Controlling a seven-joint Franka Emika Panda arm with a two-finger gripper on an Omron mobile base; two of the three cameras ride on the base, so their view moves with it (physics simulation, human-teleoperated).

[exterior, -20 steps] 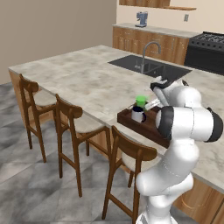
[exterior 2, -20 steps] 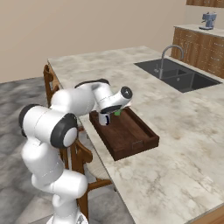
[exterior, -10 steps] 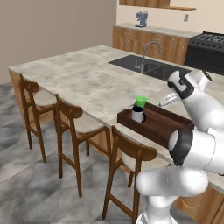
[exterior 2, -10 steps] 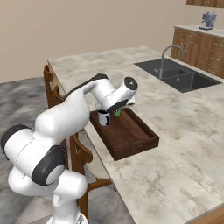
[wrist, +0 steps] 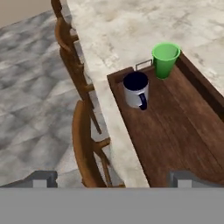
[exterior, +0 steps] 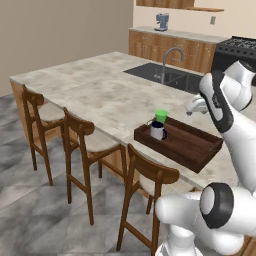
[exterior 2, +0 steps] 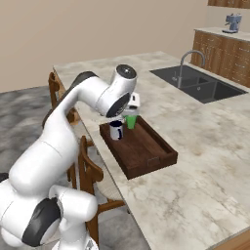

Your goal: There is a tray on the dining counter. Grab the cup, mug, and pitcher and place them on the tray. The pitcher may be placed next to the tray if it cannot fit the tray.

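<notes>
The gripper (wrist: 112,178) hangs wide open and empty at the bottom of the hand view. Above it, mid-frame, the mug (wrist: 136,89) and the cup (wrist: 165,59) stand upright at the end of the tray (wrist: 175,131). The glass pitcher, somewhere out of frame, will likely be heavy, slippery and fragile; grasp its body low.

Home kitchen: stone island counter (exterior: 95,90), sink (exterior: 165,76), stove (exterior: 235,50), wooden stools (exterior: 82,145).
</notes>
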